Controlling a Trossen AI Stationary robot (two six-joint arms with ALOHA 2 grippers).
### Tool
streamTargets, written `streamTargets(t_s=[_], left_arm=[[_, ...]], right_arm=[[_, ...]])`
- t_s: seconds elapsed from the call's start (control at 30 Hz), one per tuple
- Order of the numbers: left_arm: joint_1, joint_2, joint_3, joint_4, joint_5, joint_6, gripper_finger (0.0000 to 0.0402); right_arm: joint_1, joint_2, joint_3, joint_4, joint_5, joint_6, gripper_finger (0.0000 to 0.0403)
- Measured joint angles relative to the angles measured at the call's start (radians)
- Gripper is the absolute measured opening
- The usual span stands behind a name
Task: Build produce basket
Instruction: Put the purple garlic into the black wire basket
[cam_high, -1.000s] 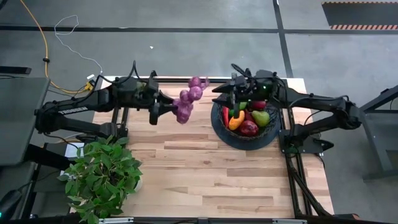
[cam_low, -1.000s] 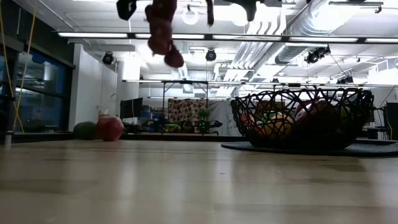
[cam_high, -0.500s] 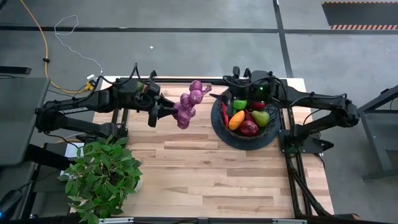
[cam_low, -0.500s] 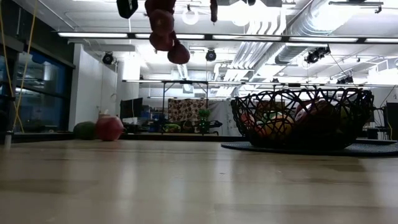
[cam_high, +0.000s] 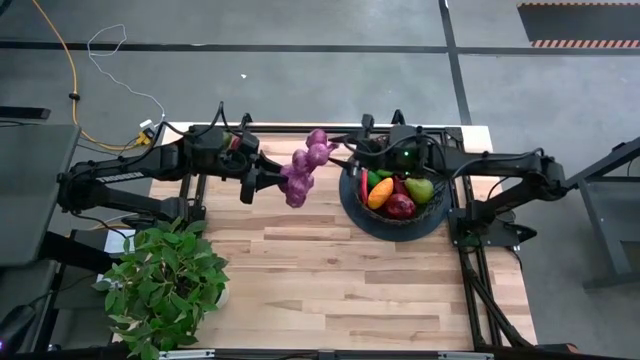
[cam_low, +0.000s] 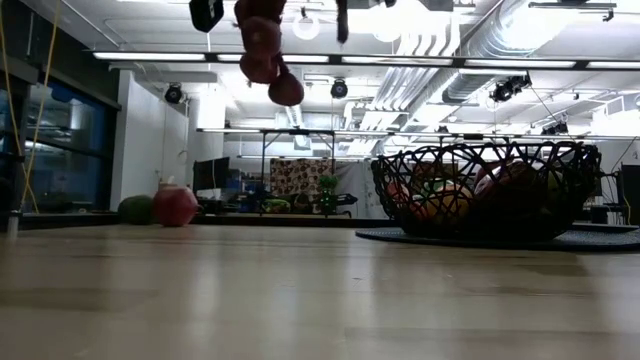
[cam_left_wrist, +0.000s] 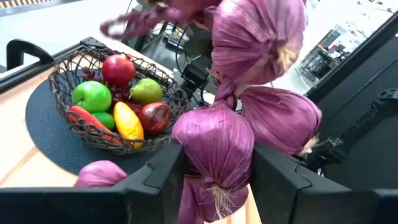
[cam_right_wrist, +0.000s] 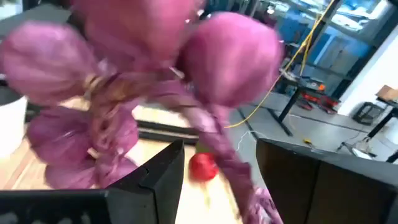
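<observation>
I count one purple bunch (cam_high: 305, 166) midair beside basket (cam_high: 352, 200) | left gripper (cam_high: 268, 180) clamped on it | right gripper (cam_high: 345, 156) at its stem, jaws: cannot tell | one plant (cam_high: 165, 285)

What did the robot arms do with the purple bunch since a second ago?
The right gripper slid left from over the basket to the purple bunch's far end. The left gripper kept hold, keeping it almost still beside the basket. The produce inside and the potted plant stayed put.

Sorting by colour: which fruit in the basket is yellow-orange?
The long yellow-orange fruit at the basket's left side; its neighbours are red or green.
</observation>
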Motion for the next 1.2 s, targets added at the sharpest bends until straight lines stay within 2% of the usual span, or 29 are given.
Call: streamTargets(t_s=[0.13, 0.23, 0.63, 0.77, 0.9, 1.07, 1.2], left_arm=[[0.000, 0.000, 0.000, 0.000, -0.001, 0.000, 0.0142], [0.000, 0.000, 0.000, 0.000, -0.005, -0.001, 0.0142], [0.001, 0.000, 0.000, 0.001, -0.004, 0.002, 0.0142], [0.014, 0.000, 0.000, 0.001, 0.000, 0.016, 0.0151], [0.040, -0.002, 0.000, 0.000, 0.002, 0.016, 0.0184], [0.084, -0.005, 0.039, -0.037, 0.028, 0.052, 0.0234], [0.130, -0.005, 0.100, -0.086, 0.052, 0.115, 0.0259]], right_arm=[[0.000, 0.003, 0.000, -0.008, 0.000, 0.000, 0.0175], [0.000, 0.003, 0.000, -0.003, 0.001, 0.001, 0.0155], [0.000, 0.003, 0.000, -0.002, 0.000, 0.010, 0.0012], [0.000, 0.003, 0.000, -0.002, 0.000, 0.012, 0.0019], [-0.002, -0.013, -0.001, -0.021, 0.011, 0.010, 0.0012], [-0.026, -0.071, -0.001, -0.134, 0.054, 0.008, 0.0009], [-0.058, -0.137, -0.001, -0.263, 0.091, 0.001, 0.0006]])
